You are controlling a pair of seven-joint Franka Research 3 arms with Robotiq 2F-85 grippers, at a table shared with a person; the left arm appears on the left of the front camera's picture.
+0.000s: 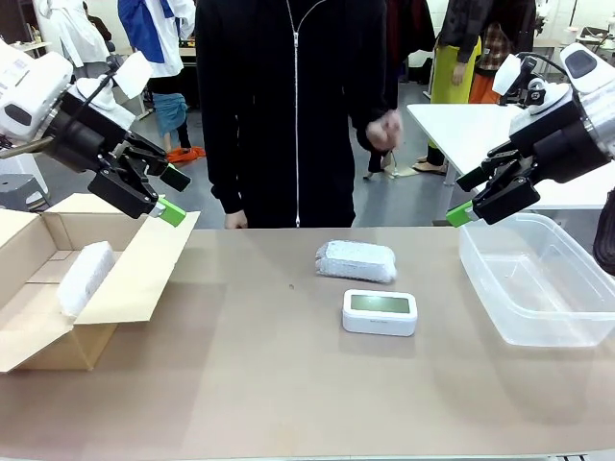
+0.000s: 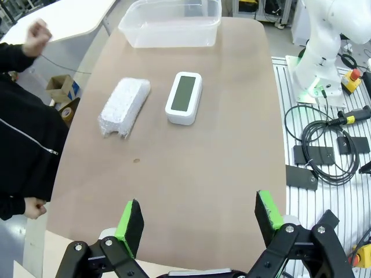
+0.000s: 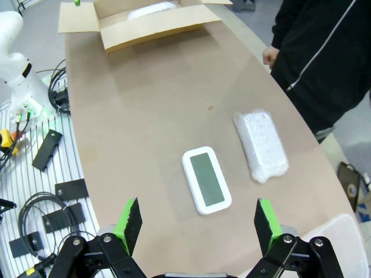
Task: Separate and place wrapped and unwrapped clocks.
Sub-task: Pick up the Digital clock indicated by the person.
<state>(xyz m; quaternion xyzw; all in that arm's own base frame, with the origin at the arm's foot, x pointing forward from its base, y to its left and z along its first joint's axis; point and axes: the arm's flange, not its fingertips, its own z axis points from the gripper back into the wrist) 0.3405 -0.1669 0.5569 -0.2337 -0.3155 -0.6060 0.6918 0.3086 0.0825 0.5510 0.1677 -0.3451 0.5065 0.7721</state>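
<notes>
A bare white clock (image 1: 380, 312) with a grey screen lies mid-table, also in the wrist views (image 2: 184, 98) (image 3: 206, 179). Just behind it lies one wrapped clock (image 1: 356, 260) (image 2: 123, 106) (image 3: 261, 144). A second wrapped bundle (image 1: 85, 278) (image 3: 151, 10) rests inside the open cardboard box (image 1: 58, 252). My left gripper (image 1: 169, 195) hangs open above the box's right flap, nothing between its fingers (image 2: 131, 223). My right gripper (image 1: 463, 203) hangs open above the left rim of the clear plastic bin (image 1: 538, 279), empty too.
A person in a black zipped jacket stands at the far edge, one fist (image 1: 384, 127) raised, the other hand (image 1: 236, 221) at the table edge. Cables and black plates (image 2: 324, 152) lie on the slatted floor beside the table. A white table (image 1: 461, 130) stands behind on the right.
</notes>
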